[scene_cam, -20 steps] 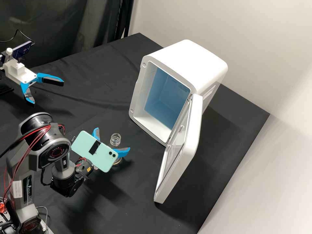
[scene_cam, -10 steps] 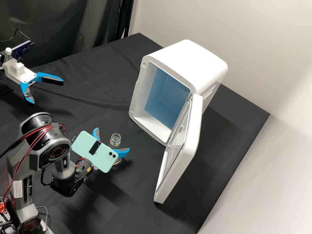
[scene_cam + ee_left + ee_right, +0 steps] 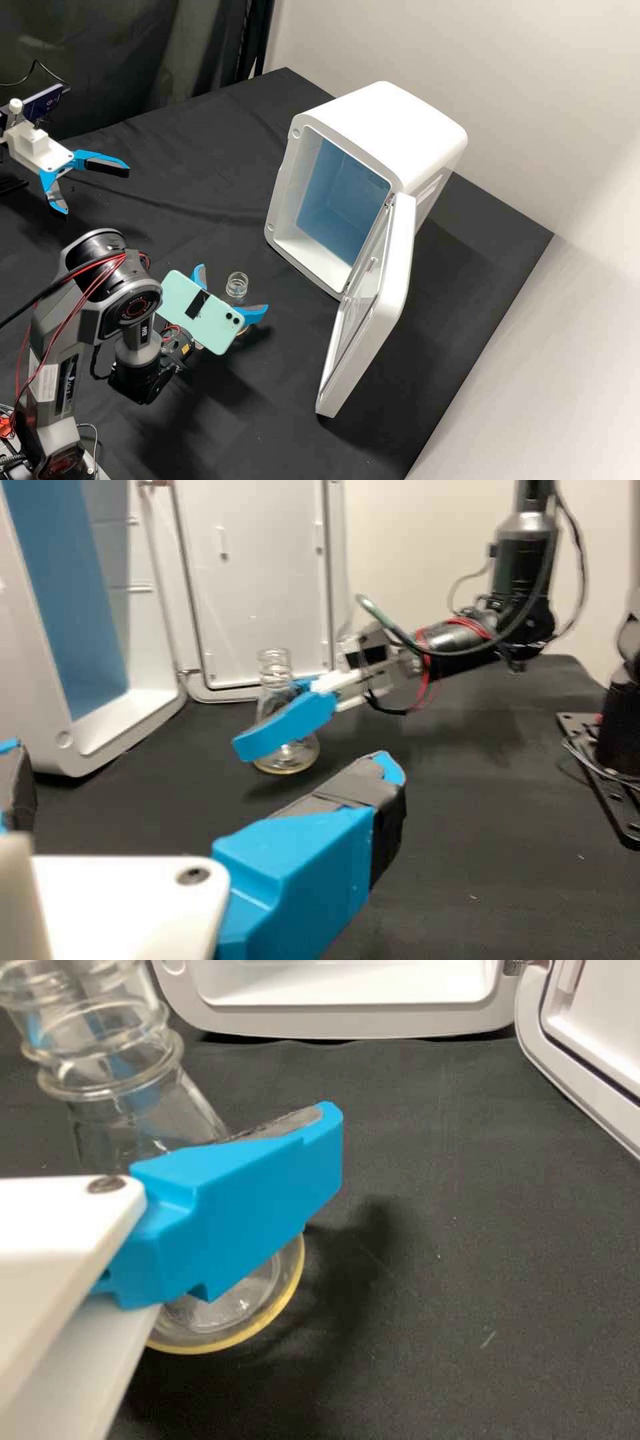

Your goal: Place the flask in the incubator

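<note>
Flask (image 3: 237, 285) between the right gripper's (image 3: 231, 291) 2 spread fingers (image 3: 240, 1200).
It stands upright on the bench (image 3: 200, 167), 1 finger against its glass; left gripper (image 3: 95, 190) open, well apart.

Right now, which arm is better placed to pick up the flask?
Right: its claw straddles the flask beside the open incubator, while the left claw sits far back, away from it.

The incubator (image 3: 400, 127) is white outside and pale blue within; its door (image 3: 373, 313) is white. The flask (image 3: 110, 1050) is clear glass, with what looks like a yellowish ring at its base. The bench (image 3: 200, 167) is black. The right gripper (image 3: 230, 293) and left gripper (image 3: 92, 190) are white with bright blue fingers (image 3: 240, 1200). A mint-green phone (image 3: 200, 319) bears a black patch, and red wires (image 3: 80, 277) run nearby.
</note>
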